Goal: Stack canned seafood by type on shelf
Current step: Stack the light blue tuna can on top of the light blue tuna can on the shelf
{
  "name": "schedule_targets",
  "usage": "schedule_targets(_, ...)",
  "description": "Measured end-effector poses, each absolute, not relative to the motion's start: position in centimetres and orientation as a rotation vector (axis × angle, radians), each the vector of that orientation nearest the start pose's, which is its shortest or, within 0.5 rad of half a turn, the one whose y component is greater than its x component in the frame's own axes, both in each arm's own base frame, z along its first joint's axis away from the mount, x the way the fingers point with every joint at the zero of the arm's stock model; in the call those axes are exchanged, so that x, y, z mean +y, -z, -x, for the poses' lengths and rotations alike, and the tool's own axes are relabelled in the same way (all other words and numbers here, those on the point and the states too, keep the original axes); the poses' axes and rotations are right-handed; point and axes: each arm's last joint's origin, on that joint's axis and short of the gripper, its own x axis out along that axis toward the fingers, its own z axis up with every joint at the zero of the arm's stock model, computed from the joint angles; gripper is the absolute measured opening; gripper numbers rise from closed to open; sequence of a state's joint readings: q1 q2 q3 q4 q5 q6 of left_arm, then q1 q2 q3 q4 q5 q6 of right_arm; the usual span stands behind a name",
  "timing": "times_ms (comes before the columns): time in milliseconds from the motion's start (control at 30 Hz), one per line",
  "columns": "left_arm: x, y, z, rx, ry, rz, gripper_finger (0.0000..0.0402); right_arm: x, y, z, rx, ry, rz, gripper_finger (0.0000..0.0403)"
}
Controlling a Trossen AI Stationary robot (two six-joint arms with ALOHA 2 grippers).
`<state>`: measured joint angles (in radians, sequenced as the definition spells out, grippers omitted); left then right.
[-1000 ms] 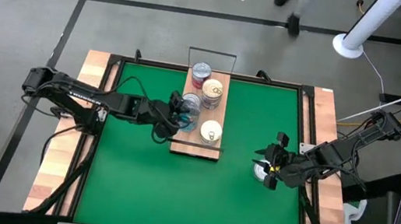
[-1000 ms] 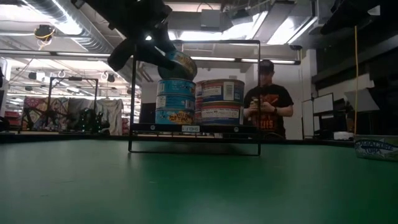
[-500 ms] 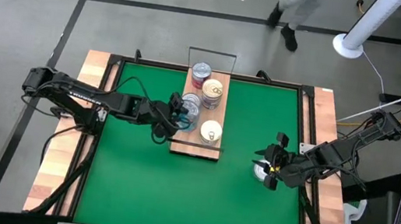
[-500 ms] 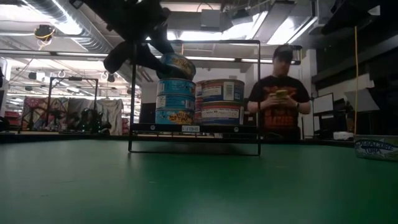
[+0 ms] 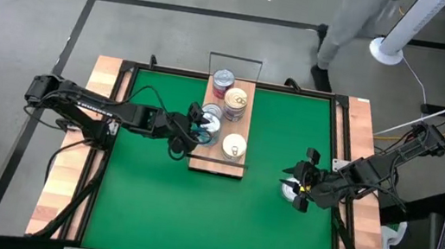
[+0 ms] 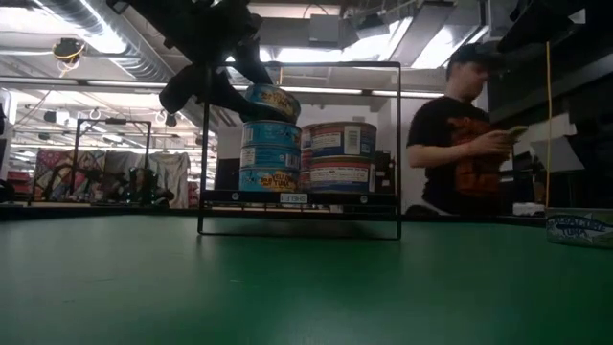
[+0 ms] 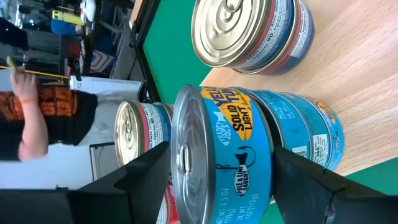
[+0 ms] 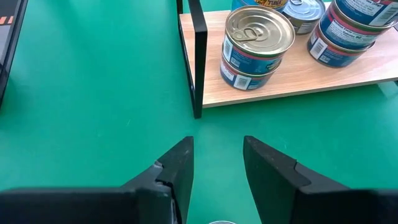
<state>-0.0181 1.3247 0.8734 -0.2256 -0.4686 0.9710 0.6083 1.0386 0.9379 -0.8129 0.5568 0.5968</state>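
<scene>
Risk is centred on the blue-labelled silver-topped round tin [image 7: 224, 162], set as third tin on the blue stack at the left edge of the long light wood-grain shelf [image 5: 209, 156]. The left gripper [image 5: 198, 125] is spread wide around it, gripping nothing; a finger brushing it on withdrawal could topple the stack. The right gripper [image 5: 299, 191] is half open above a lone tin [image 6: 578, 228] on the green bench.
</scene>
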Motion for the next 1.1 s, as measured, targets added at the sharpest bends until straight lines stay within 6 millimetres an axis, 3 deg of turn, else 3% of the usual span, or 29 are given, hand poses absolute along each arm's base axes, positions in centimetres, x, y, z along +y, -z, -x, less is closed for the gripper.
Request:
schedule_targets(667,0.7,-25.5,-27.9,0.786,-0.024,-1.088,0.0253,9.7,-29.3,-16.6,0.736,0.176,-0.065,0.014)
schedule_targets(1100,2.1,-25.1,-27.4,0.879,-0.028,-1.071,0.0253,9.7,-29.3,-16.6,0.736,0.176,-0.065,0.014)
